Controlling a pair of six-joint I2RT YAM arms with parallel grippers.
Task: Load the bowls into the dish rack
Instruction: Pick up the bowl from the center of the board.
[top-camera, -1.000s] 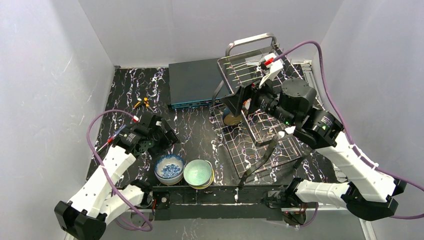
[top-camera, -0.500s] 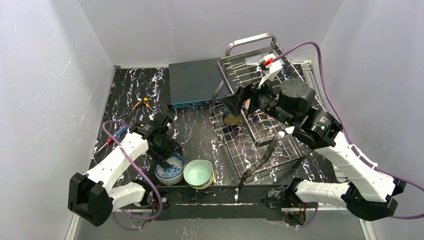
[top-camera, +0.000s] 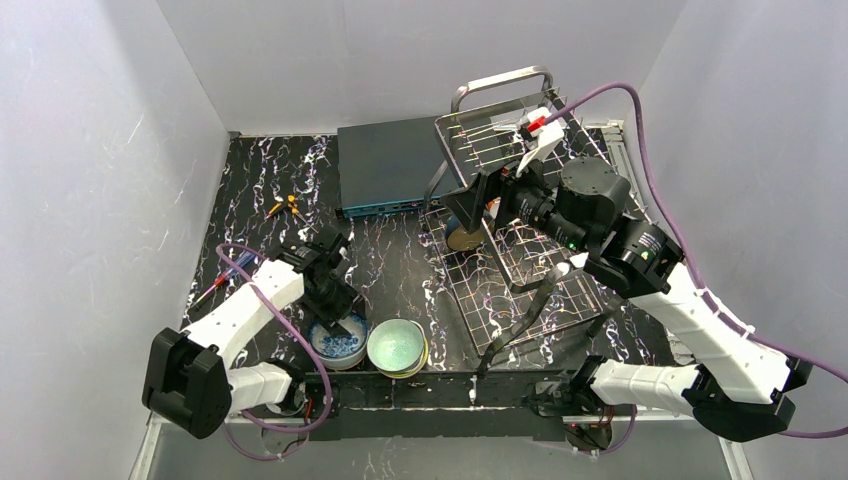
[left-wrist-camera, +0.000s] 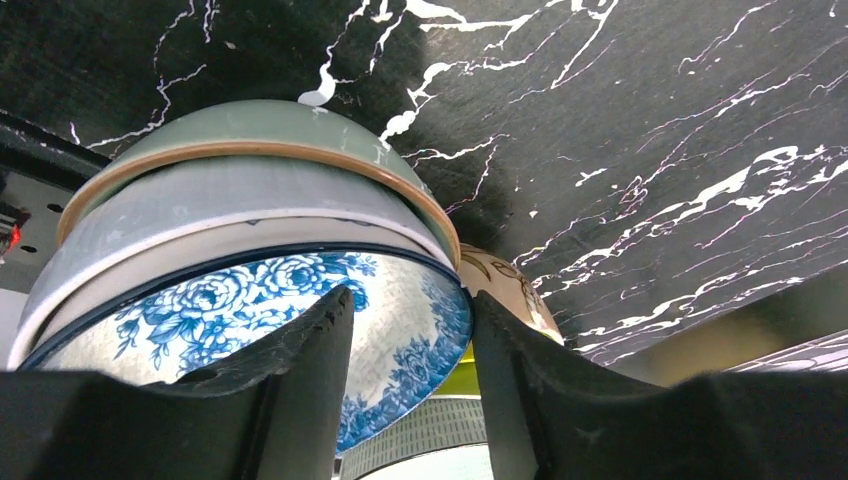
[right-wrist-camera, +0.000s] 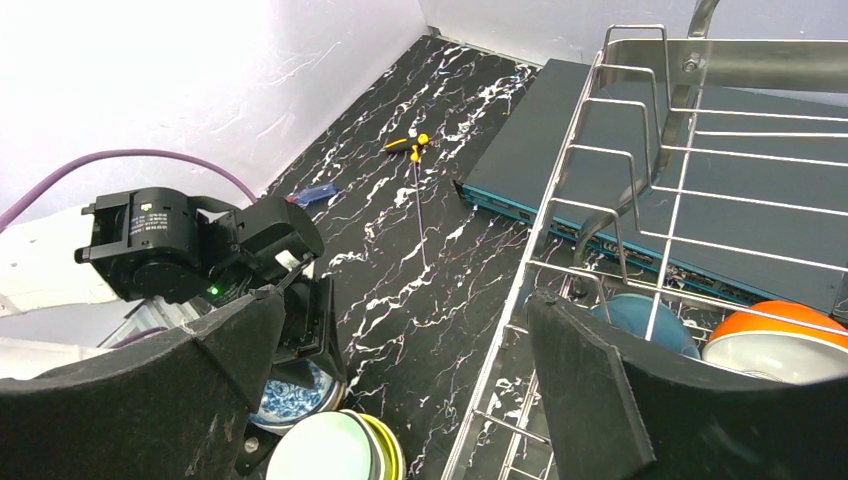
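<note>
A blue-patterned bowl (top-camera: 338, 342) sits at the near edge of the table. Beside it is a stack topped by a pale green bowl (top-camera: 396, 346). My left gripper (top-camera: 335, 312) is open and low over the blue-patterned bowl (left-wrist-camera: 400, 320). One finger is inside its rim and the other outside. A beige bowl (left-wrist-camera: 505, 290) shows just beyond. My right gripper (top-camera: 478, 205) is wide open and empty, above the near left part of the steel dish rack (top-camera: 520, 262). The rack (right-wrist-camera: 620, 150) holds a blue-grey bowl (right-wrist-camera: 630, 315) and an orange and white bowl (right-wrist-camera: 775, 335).
A flat dark-teal box (top-camera: 390, 165) lies behind the rack's left side. A yellow-handled tool (top-camera: 287, 207) and a blue pen-like item (top-camera: 228, 268) lie on the marble table at the left. White walls close in the table.
My left arm has swung in from the left toward the near edge. It has lowered its gripper over the blue-patterned bowl's rim. The right arm has not moved.
</note>
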